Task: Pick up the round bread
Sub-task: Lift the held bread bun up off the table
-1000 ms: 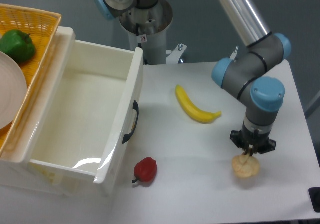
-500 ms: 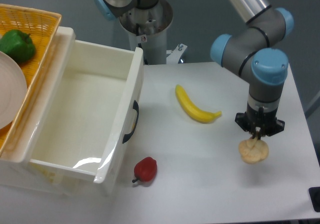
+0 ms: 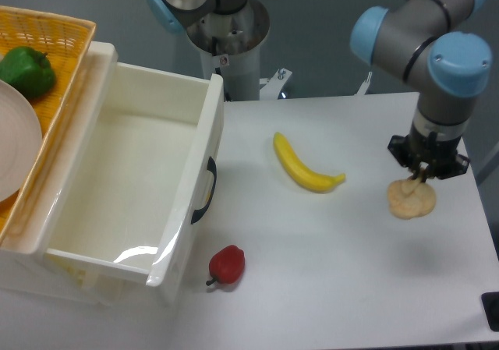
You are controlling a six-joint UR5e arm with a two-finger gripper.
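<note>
Now the claw (image 3: 422, 175) grips the round bread (image 3: 412, 199) by its top, fingers pinched narrow into the crown, with the bun hanging directly beneath it near the right edge of the tabletop (image 3: 327, 280). A soft shadow lies on the tabletop below and to the right of the bun, so it reads as lifted clear, though contact cannot be ruled out from this one view. Banana (image 3: 305, 165) lies well apart to the left; the bun is round, no long axis to align.
</note>
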